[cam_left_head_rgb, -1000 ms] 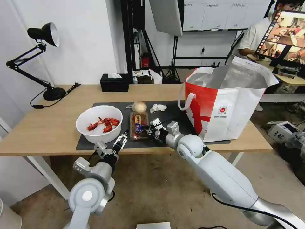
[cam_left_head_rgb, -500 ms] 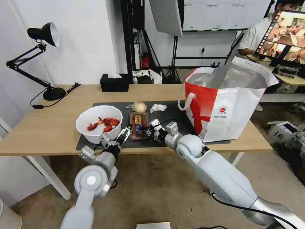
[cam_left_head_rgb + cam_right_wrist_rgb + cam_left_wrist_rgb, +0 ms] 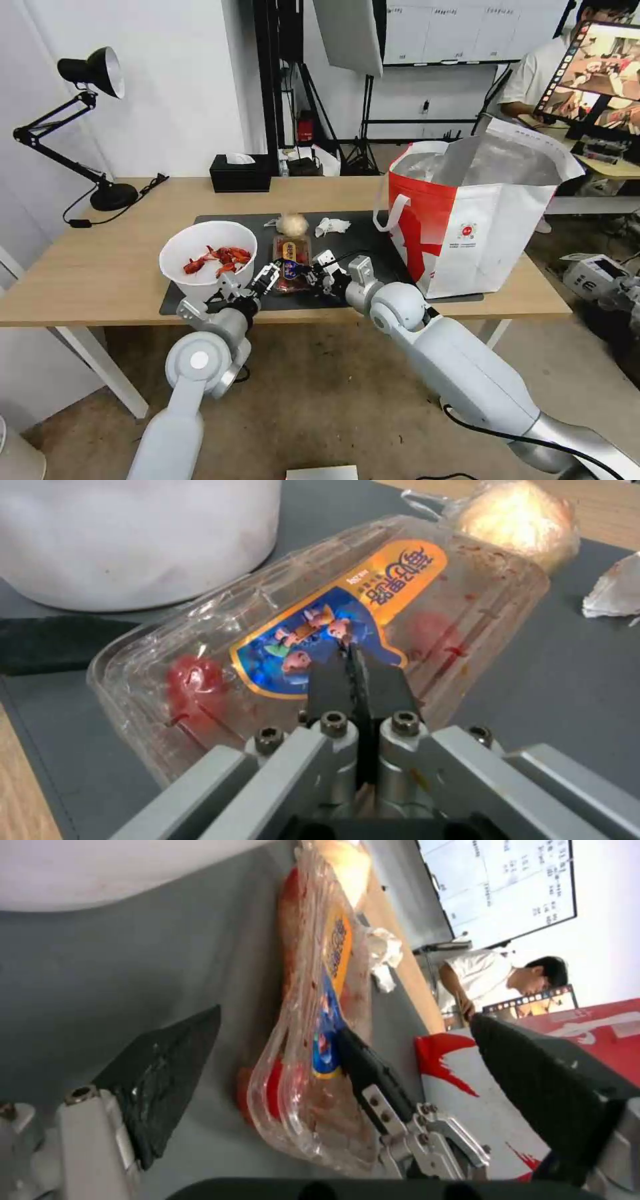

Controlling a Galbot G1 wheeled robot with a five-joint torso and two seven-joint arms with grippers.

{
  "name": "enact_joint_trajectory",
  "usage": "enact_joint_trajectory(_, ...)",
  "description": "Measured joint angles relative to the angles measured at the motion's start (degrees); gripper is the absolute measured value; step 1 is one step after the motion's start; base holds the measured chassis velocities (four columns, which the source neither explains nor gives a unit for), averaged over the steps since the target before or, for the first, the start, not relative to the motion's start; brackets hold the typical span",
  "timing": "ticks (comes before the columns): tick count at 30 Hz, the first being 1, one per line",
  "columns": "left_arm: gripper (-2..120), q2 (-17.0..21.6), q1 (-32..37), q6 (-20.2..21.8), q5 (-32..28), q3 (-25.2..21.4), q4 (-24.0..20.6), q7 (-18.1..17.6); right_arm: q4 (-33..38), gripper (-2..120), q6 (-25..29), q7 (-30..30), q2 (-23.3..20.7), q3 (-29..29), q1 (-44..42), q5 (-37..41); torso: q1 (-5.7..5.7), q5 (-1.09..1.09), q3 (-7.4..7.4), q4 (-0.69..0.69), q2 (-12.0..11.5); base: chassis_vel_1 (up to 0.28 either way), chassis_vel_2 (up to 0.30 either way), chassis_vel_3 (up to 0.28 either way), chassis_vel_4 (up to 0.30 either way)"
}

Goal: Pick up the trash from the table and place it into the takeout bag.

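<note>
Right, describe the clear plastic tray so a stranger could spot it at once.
On the wooden table lies a dark grey mat. The clear plastic tray sits near its middle, between the white bowl and the big red-and-white bag. Unlike its neighbours it is see-through, with an orange-and-blue label and red smears.

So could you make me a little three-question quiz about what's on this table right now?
1. True or false: the white bowl holds red shells.
2. Which piece of trash lies between the left gripper and the right gripper?
A. crumpled napkin
B. clear tray
C. beige ball
3. Fill in: the takeout bag stands on the robot's ____ side of the table.

Key: 1 true; 2 B; 3 right.
</note>
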Motion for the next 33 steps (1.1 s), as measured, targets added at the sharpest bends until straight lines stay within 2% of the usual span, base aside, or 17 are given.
enact_joint_trajectory(33, 98, 0.3, -5.3, 0.7, 0.3, 2.3, 6.4, 0.5, 0.1, 0, 0.0, -0.1, 0.3, 0.1, -0.4, 0.0, 0.00, 0.00, 0.00, 0.00, 0.0, 0.000, 0.000, 0.000, 0.000)
